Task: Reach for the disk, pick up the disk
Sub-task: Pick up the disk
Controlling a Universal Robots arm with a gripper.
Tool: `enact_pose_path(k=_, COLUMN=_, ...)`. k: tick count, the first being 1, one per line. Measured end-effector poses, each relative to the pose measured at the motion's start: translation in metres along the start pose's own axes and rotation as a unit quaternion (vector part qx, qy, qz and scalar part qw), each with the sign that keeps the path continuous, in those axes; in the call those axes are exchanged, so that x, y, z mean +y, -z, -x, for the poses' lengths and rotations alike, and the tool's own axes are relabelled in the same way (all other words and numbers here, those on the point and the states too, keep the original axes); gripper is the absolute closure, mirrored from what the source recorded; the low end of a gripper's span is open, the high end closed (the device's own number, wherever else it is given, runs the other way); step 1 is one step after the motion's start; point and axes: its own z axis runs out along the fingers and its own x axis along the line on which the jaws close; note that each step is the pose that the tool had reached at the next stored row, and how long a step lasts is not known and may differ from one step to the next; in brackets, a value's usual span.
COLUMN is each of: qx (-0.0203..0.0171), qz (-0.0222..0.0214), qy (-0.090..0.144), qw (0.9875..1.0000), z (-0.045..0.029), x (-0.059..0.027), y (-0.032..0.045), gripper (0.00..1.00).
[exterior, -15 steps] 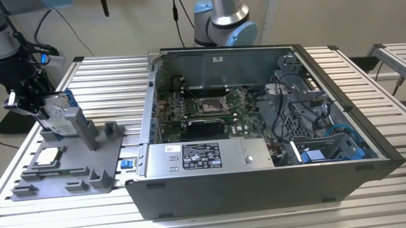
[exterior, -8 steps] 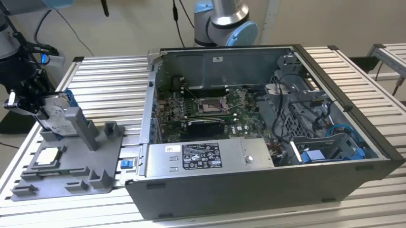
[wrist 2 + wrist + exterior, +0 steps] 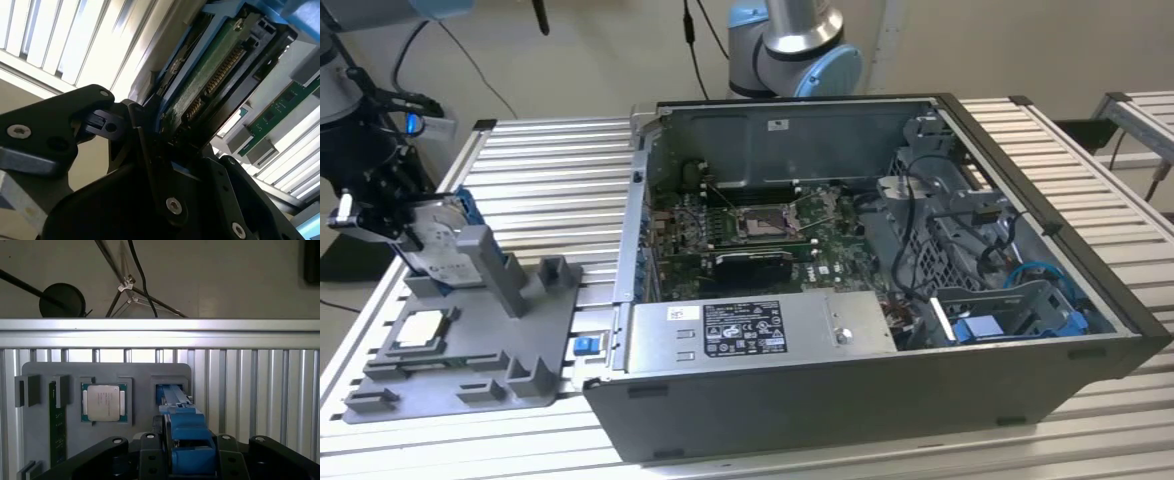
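A slatted aluminium bench (image 3: 534, 160) carries everything in the exterior view. An open computer case (image 3: 854, 400) takes up its middle and the exterior view's right, with a motherboard (image 3: 747, 225) on its floor and a grey metal box (image 3: 747, 330) with a black-and-white label along its near wall. A grey fixture tray (image 3: 467, 370) lies by the bench edge at the exterior view's left. A square silver CPU chip (image 3: 423, 330) lies flat in a pocket of that tray, and a grey and blue robot arm (image 3: 787, 40) rises behind the case at the bench's far edge. The gripper (image 3: 400, 225) is over the tray's far part, clasped on the disk (image 3: 443, 245). The disk stands on edge, slightly tilted, its white label showing and a blue rail along its top, just beside the tray's tall upright post (image 3: 487, 265). In the second wrist view the disk's green circuit board and its row of connector pins, framed by blue rails, run down between the black fingers (image 3: 145, 160), which press on its sides. A green memory stick (image 3: 280, 107) stands in the tray beyond. In the first wrist view the fingers flank the disk's blue rail, touching it on both sides. The disk's far end reaches a pocket of the tray, and I cannot tell whether it rests there or hangs just clear. The CPU chip sits in the neighbouring pocket, with the memory stick further along.
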Motion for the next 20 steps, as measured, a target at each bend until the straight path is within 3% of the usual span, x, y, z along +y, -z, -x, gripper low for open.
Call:
enact_pose_path(k=14, qx=-0.0015, qz=-0.0001, qy=0.0, qw=1.0, z=0.0001, x=0.0, y=0.0004, gripper=1.0)
enact_pose_path(k=20, qx=-0.0014, qz=0.0, qy=0.0, qw=1.0, z=0.0001, x=0.0001, y=0.0059, gripper=1.0)
